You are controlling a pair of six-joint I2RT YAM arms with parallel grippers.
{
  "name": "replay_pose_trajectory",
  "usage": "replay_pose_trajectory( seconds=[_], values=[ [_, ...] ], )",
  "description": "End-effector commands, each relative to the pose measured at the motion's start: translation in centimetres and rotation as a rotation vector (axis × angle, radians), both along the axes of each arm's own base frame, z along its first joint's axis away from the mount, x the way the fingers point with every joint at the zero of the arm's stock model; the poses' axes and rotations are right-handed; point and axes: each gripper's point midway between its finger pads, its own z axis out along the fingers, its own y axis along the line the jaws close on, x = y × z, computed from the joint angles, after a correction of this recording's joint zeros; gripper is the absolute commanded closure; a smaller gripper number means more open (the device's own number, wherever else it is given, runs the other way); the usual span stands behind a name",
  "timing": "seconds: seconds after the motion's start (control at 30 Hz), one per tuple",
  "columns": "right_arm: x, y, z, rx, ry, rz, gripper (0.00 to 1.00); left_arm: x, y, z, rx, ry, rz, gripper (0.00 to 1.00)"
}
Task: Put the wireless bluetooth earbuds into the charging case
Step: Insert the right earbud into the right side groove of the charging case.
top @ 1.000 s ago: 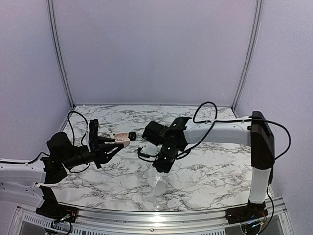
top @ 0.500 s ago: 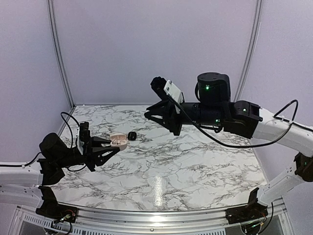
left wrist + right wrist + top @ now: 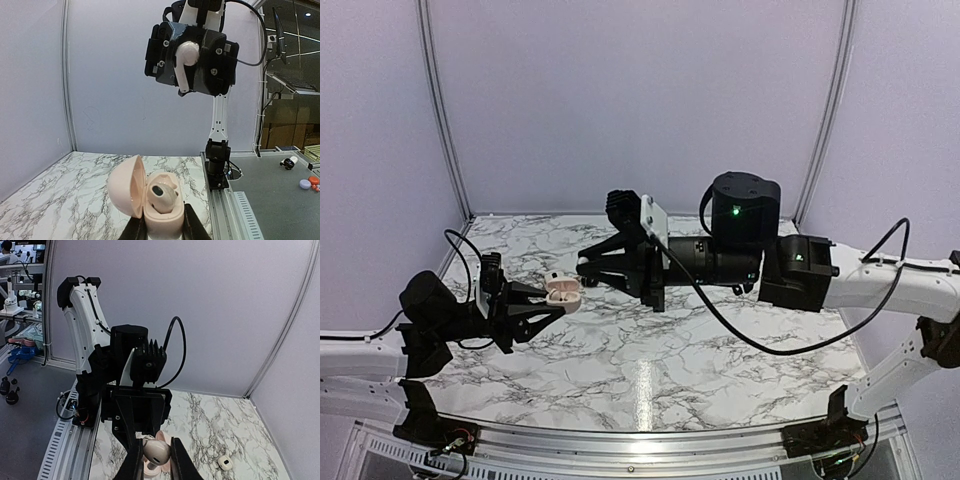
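Your pale pink earbud [image 3: 156, 451] is hanging pinched between your right gripper's [image 3: 586, 272] fingers just beside the open charging case [image 3: 150, 200], which is holding 1 seated bud [image 3: 161, 191] while your left gripper [image 3: 162, 227] is clamping it above the marble table [image 3: 720, 340].

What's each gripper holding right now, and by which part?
Left gripper: the open charging case, by its base. Right gripper: an earbud, by its head, stem free.
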Motion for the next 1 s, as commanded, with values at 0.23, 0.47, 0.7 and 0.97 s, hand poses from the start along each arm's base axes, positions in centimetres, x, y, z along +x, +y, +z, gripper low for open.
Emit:
replay_pose_trajectory(
  seconds=[0.23,0.47,0.7,0.97],
  values=[
    [-0.9,2.1,-0.2,0.038,0.000,0.056,0.92,-0.4,0.2,2.5,-0.061,-0.054,-0.005,1.00],
    [-0.7,2.8,-1.4,0.023,0.020,0.054,0.92,-0.1,0.3,2.5,-0.066,-0.044,0.010,1.00],
    [-0.3,3.4,-3.1,-0.005,0.042,0.045,0.92,0.0,0.5,2.7,-0.073,-0.043,0.024,1.00],
    [0.0,3.9,-4.6,-0.031,0.054,0.034,0.92,-0.1,0.6,2.6,-0.075,-0.041,0.028,1.00]
  ],
)
